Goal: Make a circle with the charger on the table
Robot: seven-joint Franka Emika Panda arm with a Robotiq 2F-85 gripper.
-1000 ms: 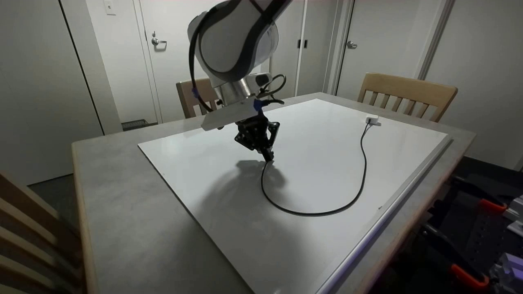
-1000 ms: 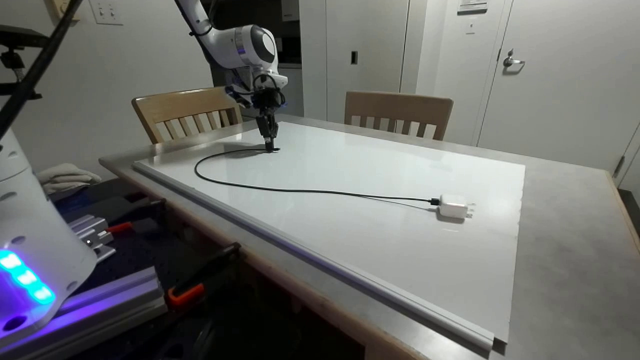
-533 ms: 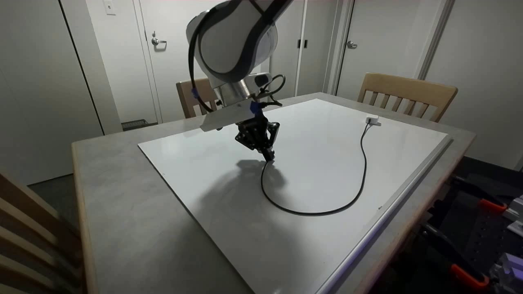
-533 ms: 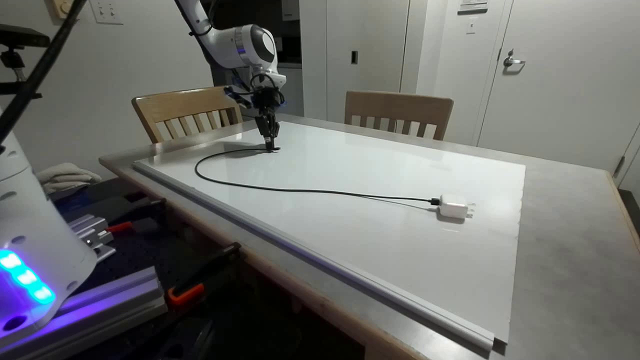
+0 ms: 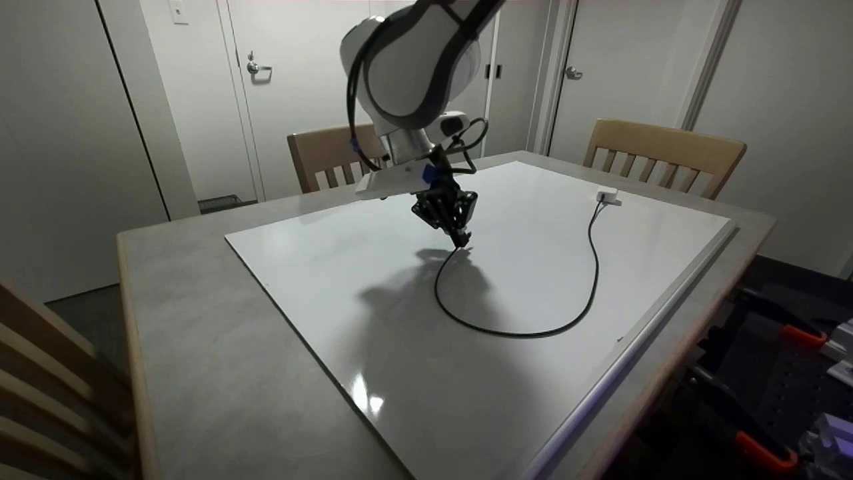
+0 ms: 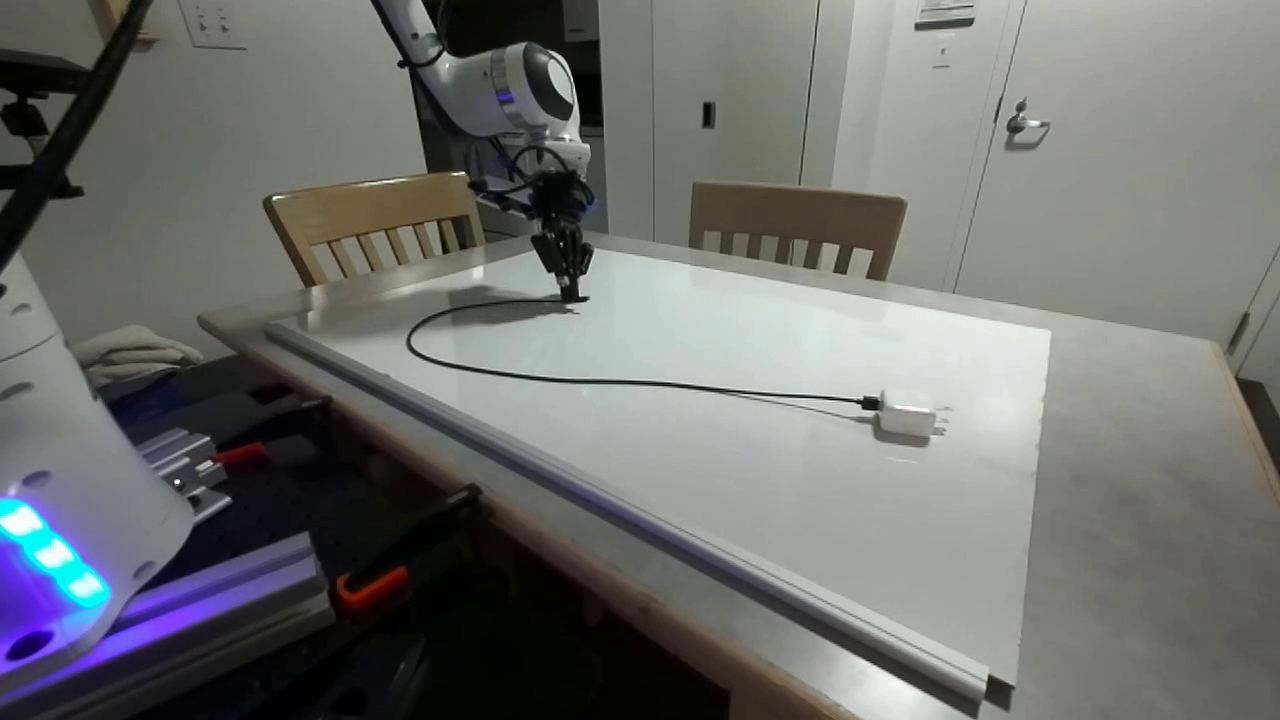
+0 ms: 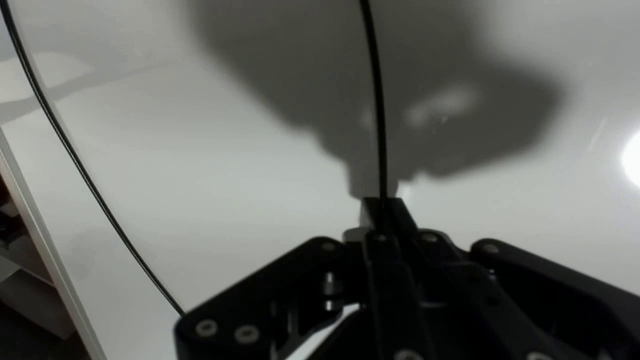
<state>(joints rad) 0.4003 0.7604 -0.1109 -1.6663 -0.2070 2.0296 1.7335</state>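
The charger's thin black cable bends in a wide open U over the glossy white middle of the table. One end runs into a white plug block with its prongs showing. My gripper is shut on the cable close to the opposite end, with the fingertips just above the panel. A short dark stub pokes out past the fingers in an exterior view. In the wrist view the cable comes straight out from between the closed fingertips of the gripper. Another stretch of it crosses the left side there.
Wooden chairs stand round the table, such as a chair at the far side and a chair behind the arm. A metal rail edges the white panel. An orange-tipped clamp sits at the table's border beside the robot base.
My gripper has shifted to the right in both exterior views, and away in an exterior view, dragging the cable end with it. The loop's bend followed; the white plug block stayed put.
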